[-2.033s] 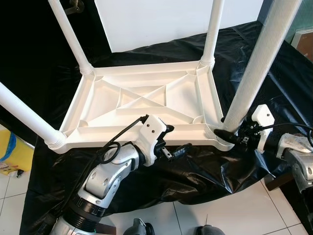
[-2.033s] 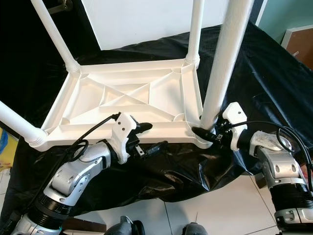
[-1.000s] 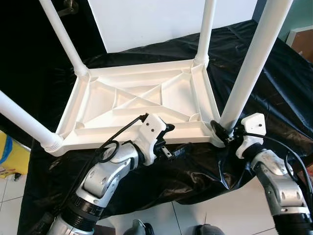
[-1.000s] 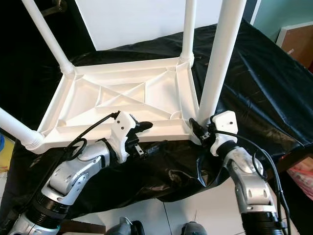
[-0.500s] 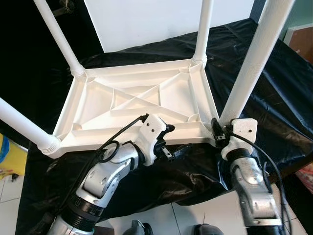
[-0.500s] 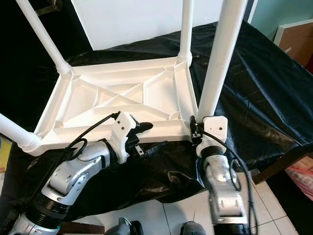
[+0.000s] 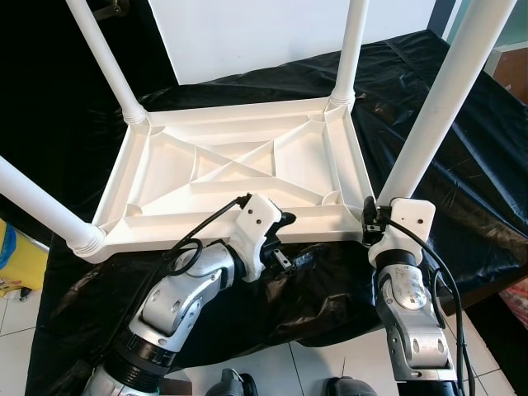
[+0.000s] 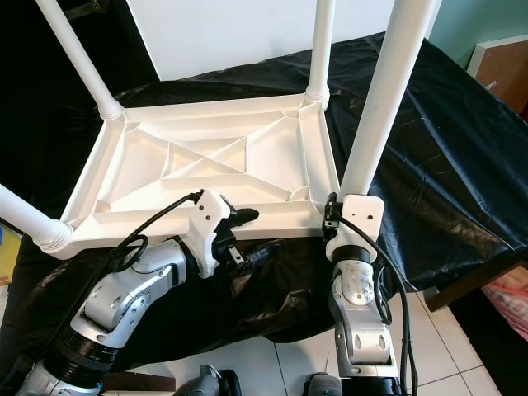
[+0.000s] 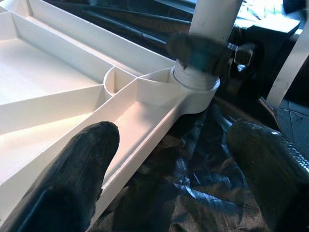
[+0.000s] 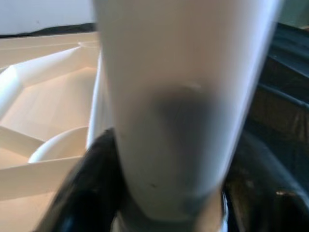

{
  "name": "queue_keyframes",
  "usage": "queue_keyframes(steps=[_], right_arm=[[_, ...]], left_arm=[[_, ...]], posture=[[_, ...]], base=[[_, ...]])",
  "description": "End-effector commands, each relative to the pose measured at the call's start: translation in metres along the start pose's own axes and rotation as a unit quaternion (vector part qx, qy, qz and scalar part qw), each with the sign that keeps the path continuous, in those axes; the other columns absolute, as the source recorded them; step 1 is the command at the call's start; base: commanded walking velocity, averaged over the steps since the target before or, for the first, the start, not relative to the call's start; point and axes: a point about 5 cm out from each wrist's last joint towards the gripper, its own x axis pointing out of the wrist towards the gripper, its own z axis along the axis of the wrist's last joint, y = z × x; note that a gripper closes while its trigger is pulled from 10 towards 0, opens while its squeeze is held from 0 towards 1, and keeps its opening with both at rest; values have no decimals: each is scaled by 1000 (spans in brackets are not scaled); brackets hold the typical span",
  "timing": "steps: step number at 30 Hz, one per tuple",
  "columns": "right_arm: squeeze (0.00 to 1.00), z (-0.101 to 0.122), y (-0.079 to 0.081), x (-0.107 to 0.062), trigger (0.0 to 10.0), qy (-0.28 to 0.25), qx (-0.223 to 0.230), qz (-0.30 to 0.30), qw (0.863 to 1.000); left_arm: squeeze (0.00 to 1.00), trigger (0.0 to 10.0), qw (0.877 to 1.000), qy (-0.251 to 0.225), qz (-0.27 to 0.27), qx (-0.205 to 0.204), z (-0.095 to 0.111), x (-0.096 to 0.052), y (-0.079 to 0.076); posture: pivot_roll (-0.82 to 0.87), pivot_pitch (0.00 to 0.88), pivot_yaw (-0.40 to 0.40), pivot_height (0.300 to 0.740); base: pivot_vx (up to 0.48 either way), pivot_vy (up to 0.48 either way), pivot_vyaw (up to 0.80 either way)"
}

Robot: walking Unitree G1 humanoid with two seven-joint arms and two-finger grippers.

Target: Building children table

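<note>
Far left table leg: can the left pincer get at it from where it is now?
Probably not directly: the left pincer sits open at the tabletop's near rim, and the far left leg rises beyond the whole upturned top.

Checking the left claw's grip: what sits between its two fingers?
In the left wrist view, the table's near rim and crumpled black sheet lie between the open left claw's fingers, which flank the rim.

Two black fingers (image 9: 82,164) of the left gripper (image 9: 174,169) spread wide apart, one lying over the near rail of the white ribbed tabletop underside (image 9: 58,82), the other off over crumpled black sheeting (image 9: 193,174). Beyond, a white leg (image 9: 212,24) seated upright in the corner socket (image 9: 195,92), clasped near its base by the right gripper (image 9: 203,50), blurred.
</note>
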Motion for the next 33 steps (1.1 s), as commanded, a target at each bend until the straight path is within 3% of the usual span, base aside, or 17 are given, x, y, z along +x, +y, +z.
queue_keyframes(steps=[1, 10, 17, 18, 22, 27, 33], right_arm=[[1000, -18, -6, -5, 10000, 42, -8, -21, 999], [1000, -10, -12, -4, 10000, 9, -9, 7, 1000], [1000, -6, -27, 1, 10000, -6, -13, 96, 995], [0, -5, -31, 4, 10000, -7, -12, 128, 992], [0, -3, -33, 9, 10000, -7, -16, 178, 984], [0, 4, -35, 18, 10000, -14, -38, 266, 963], [0, 7, -36, 25, 10000, -15, -57, 316, 947]], left_arm=[[0, 10000, 1000, 1, -19, -3, -1, -1, -4], [0, 10000, 1000, -1, -21, -3, 0, 1, -4], [0, 10000, 1000, 0, -22, -4, 0, 1, -3], [0, 10000, 1000, 0, -23, -4, 0, 2, -3], [0, 10000, 1000, -1, -24, -5, 1, 2, -3], [0, 10000, 1000, -2, -23, -4, 1, 3, -1], [0, 10000, 1000, -2, -23, -3, 1, 2, -1]], posture=[[-85, 138, 87, 740], [-91, 135, 88, 740], [-99, 139, 94, 740], [-102, 140, 96, 740], [-104, 139, 97, 740], [-101, 135, 97, 740], [-101, 133, 100, 740]], base=[[0, 0, 0], [0, 0, 0], [0, 0, 0], [0, 0, 0], [0, 0, 0], [0, 0, 0], [0, 0, 0]])
